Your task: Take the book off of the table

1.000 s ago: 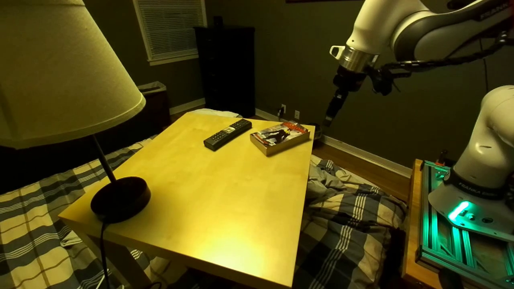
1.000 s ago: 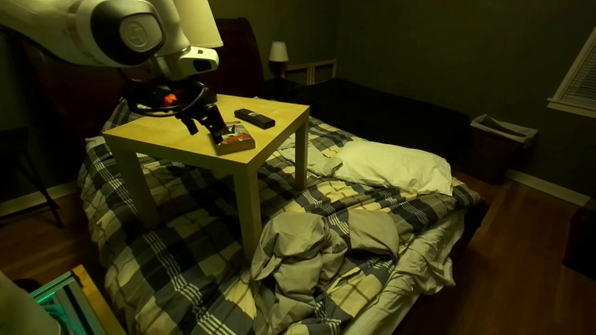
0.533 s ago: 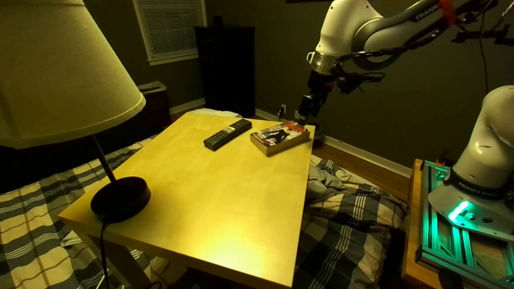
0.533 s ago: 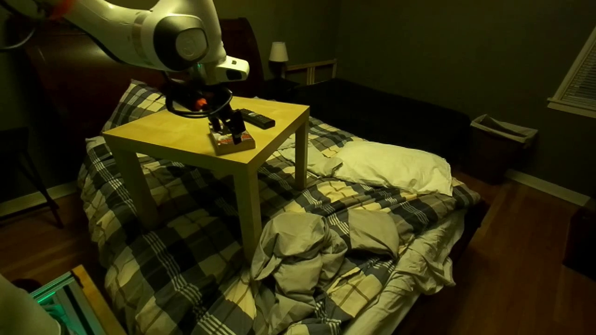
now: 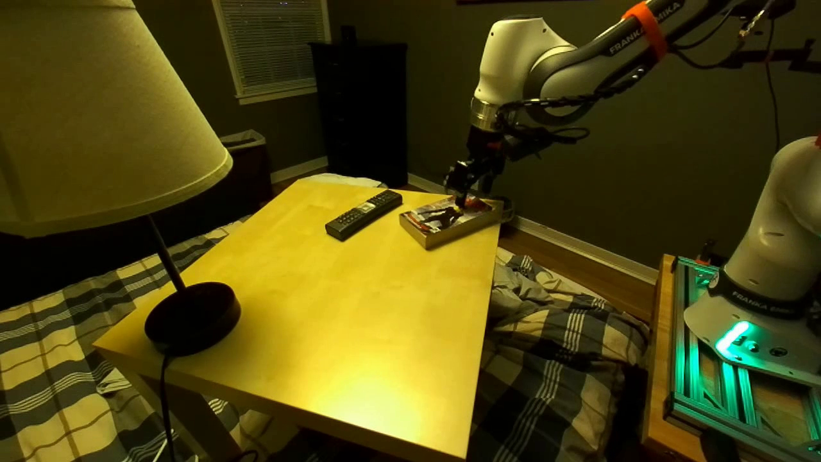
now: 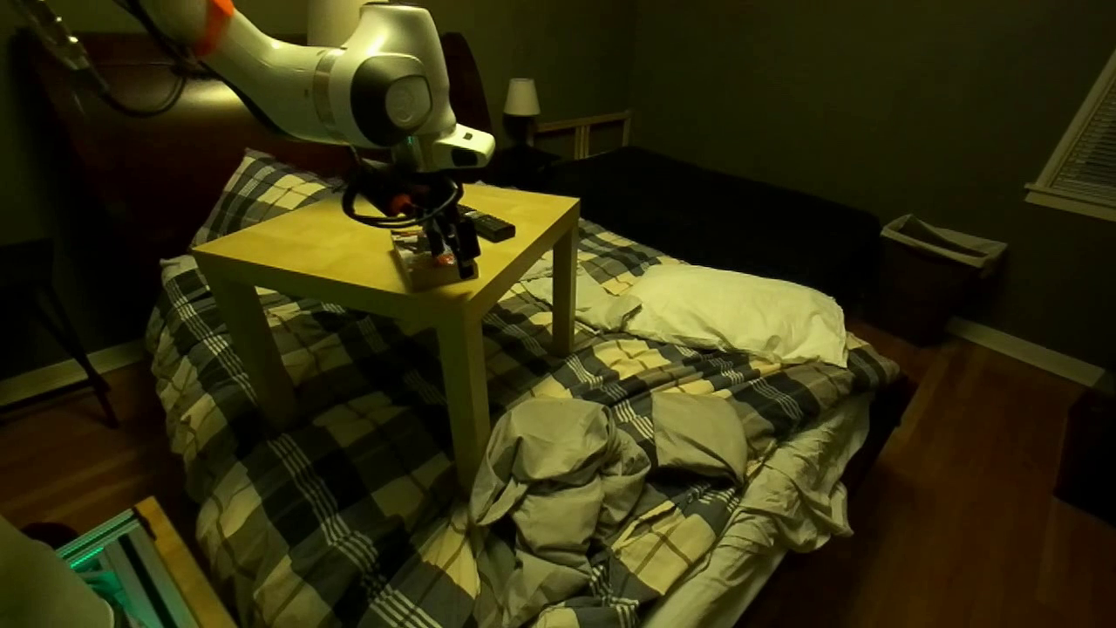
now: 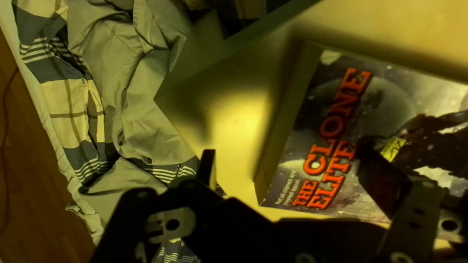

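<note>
Over the table [image 5: 346, 289], we have the gripper [image 7: 285, 148] lower and farther across the book [image 5: 441, 219] than half a second ago, jaws spread, contact unclear; book unmoved, lying flat near the table's corner.

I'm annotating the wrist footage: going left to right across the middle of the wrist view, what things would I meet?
Wooden floor, pale sheet edge, plaid bedding, crumpled grey cloth, table, book.
</note>
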`<state>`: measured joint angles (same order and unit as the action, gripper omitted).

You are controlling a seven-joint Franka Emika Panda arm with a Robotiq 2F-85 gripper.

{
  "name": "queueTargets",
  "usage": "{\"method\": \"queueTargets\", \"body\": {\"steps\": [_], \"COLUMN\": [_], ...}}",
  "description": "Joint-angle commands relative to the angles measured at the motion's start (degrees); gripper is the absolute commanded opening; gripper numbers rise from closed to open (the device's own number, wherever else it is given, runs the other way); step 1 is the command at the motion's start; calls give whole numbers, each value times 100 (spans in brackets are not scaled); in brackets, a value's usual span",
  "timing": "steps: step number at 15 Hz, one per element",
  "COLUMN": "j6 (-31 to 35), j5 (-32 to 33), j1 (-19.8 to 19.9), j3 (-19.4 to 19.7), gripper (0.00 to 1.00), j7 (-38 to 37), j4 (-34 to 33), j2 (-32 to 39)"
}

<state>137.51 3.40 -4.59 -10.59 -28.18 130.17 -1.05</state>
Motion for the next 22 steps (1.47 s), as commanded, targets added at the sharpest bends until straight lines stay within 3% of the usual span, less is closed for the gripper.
{"method": "queueTargets", "body": {"steps": [1,10,22], "j6": [-88,-120,216], "j5": [325,527,-95], "j1": [-88,-90,-24], "j3": [136,355,545], "gripper": [100,100,100], "j7": [-372,-487,135], "j4": [-249,-306,-58], "j2": [275,380,328]}}
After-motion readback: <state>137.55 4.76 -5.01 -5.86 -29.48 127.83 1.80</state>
